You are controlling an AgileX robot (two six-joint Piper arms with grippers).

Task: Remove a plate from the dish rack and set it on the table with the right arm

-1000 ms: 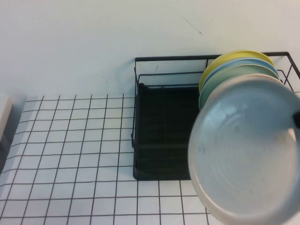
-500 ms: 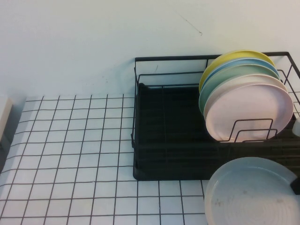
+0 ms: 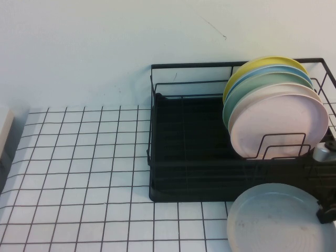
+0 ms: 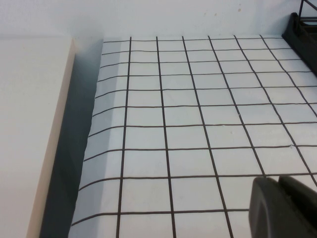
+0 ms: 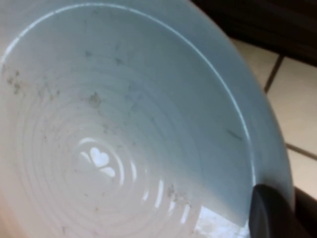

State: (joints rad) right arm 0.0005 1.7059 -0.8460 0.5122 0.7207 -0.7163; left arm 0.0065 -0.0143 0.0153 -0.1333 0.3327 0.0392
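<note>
Plate [image 3: 275, 220] rim is clamped in your right end effector [image 3: 326, 212], just in front of the dish rack [image 3: 184, 157], low over the surface [image 3: 79, 157]. Pink plate [image 3: 278, 126] stands upright in the rack. Left end effector [image 4: 285, 208] sits well left of the rack, fingers together.

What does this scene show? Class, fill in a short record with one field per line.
plate: pale grey, flat, low on the table in front of the dish rack
right tool: at the plate's right rim; grip unclear
left tool: over bare grid, away from the plate
left in rack: pink plate in front, green, blue, yellow behind
</note>
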